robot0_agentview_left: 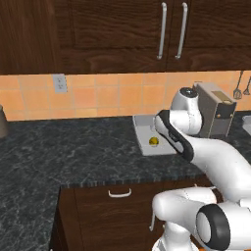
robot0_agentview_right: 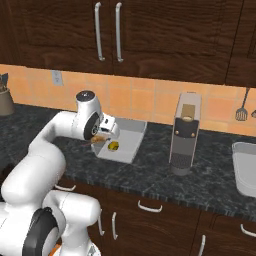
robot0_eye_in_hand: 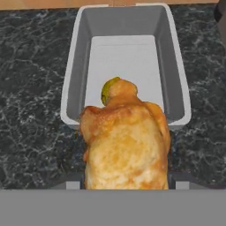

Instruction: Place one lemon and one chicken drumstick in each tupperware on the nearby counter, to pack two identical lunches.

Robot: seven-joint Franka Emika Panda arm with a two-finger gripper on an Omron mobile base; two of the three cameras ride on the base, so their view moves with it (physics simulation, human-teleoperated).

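Matt grey tupperware, perhaps plastic; speckled stone counter; wooden drawers.

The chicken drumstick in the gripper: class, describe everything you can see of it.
The chicken drumstick is golden-brown with a mottled, roasted-looking skin, plump at the near end and narrowing to a knob that points toward the tupperware. The gripper is shut on it, holding it above the near rim of that light-grey tray, not yet set down. Its tip partly hides the lemon lying inside the tray. From the right base view it shows as a small orange sliver under the hand.
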